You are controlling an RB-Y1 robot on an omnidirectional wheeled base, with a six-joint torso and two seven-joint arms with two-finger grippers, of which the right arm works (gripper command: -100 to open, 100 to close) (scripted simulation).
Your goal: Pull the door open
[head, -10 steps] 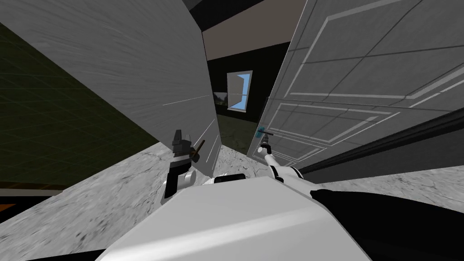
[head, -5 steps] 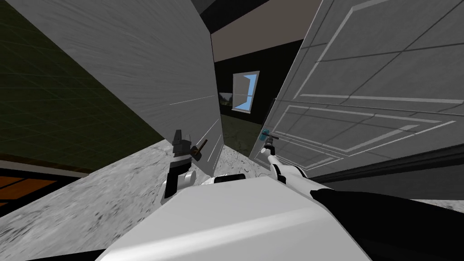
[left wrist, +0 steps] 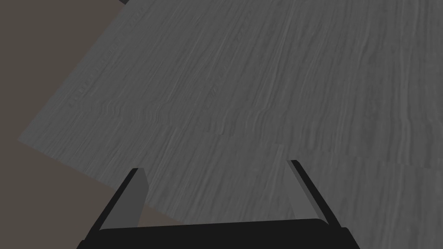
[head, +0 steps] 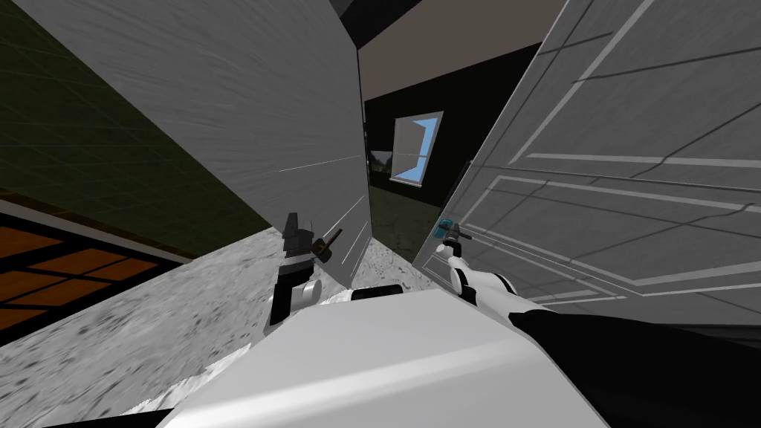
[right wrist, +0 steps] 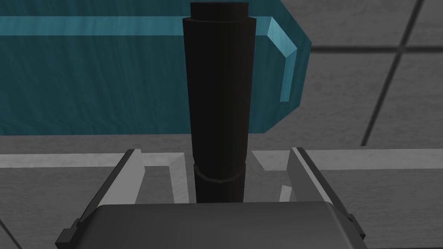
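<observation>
Right gripper (right wrist: 215, 152) released, straddling black cylindrical door lever (right wrist: 218, 95); teal backplate (right wrist: 108, 78) behind. Grey panelled door (head: 632, 148) ajar at 2 o'clock. Left gripper (left wrist: 215, 163) spread, facing grey door leaf.

Grey door leaf, speckled floor (head: 149, 334), distant window (head: 416, 148)

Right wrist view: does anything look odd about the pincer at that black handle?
Slightly: the right pincer straddles the black cylindrical door handle, yet its fingers stand clear of its sides, unclamped. Nothing looks damaged.
</observation>
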